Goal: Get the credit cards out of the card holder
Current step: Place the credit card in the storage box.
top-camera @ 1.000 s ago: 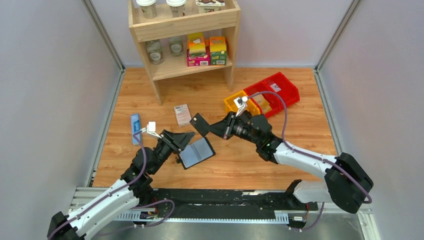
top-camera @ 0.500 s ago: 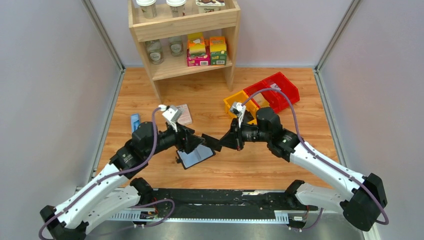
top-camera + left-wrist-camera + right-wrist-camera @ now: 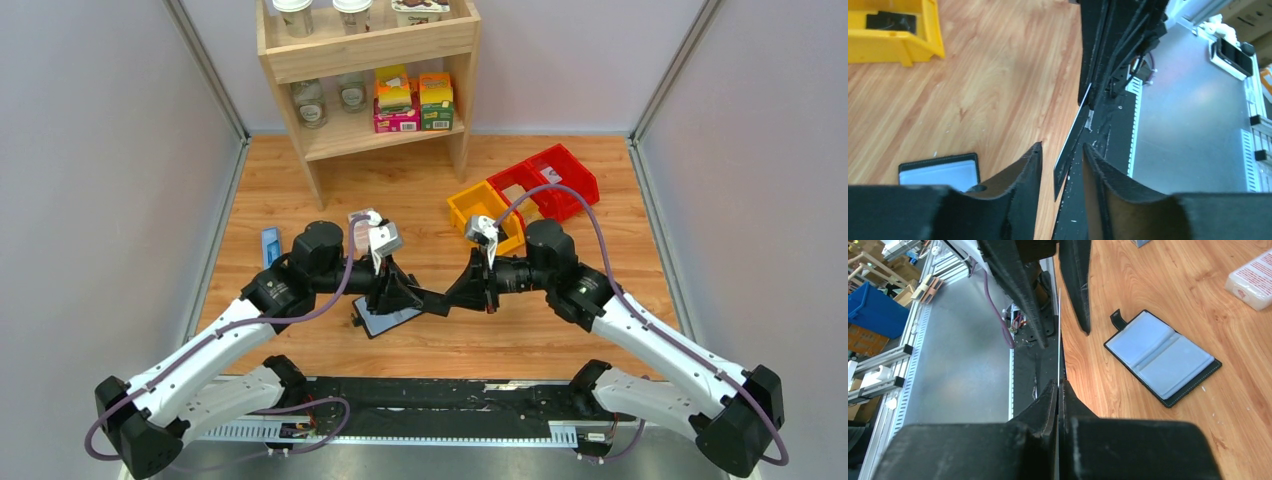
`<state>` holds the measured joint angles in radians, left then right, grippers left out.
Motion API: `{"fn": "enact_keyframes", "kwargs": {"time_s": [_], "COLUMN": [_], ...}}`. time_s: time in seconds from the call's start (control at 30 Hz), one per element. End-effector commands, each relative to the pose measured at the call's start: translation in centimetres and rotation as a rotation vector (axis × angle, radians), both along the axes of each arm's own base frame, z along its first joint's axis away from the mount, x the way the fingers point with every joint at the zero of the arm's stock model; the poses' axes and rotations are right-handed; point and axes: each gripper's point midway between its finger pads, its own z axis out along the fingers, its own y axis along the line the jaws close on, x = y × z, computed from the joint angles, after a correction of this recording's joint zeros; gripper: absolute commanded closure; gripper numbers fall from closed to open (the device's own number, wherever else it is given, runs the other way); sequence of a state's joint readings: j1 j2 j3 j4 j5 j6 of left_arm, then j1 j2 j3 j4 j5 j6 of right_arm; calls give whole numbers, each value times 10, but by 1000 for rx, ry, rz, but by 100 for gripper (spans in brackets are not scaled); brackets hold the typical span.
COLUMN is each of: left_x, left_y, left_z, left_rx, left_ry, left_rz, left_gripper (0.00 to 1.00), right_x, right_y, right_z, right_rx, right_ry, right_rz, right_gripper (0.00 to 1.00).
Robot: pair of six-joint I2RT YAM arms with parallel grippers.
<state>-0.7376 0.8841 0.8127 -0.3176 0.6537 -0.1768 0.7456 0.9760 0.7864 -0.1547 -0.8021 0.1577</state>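
The right gripper (image 3: 1058,390) pinches a credit card (image 3: 1079,112) on edge, its long side pointing toward the left edge of the table (image 3: 600,210). The left gripper (image 3: 1063,147) is partly open around the card's tip.

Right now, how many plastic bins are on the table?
3. A yellow bin sits right of centre, partly behind the right arm. A red bin is just beyond it, and a second red bin sits beside that, furthest right. None appear hidden.

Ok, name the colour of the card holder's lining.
Black bifold card holder's lining: pale grey-blue, clearest in the right wrist view.
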Motion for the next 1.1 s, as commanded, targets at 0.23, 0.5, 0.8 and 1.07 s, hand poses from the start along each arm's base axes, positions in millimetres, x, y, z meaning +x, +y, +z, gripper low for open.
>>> {"fn": "enact_keyframes", "kwargs": {"time_s": [0.23,0.5,0.8,1.07], "left_x": [-14,20,49,47], "left_y": [-9,-3,10,6], "left_z": [40,50,74,79], "left_rx": [-103,-201,-608,-802], "left_ry": [-92,-114,-10,151], "left_rz": [-165,107,387,415], "left_gripper": [100,100,100,100], "right_x": [-1,32,48,52], "right_y": [0,-8,-15,2], "right_z": [12,34,38,53], "right_rx": [57,272,559,672], "right_ry": [-66,-24,188,281], "right_rz": [6,-304,-443,-358], "right_gripper": [90,10,0,5]}}
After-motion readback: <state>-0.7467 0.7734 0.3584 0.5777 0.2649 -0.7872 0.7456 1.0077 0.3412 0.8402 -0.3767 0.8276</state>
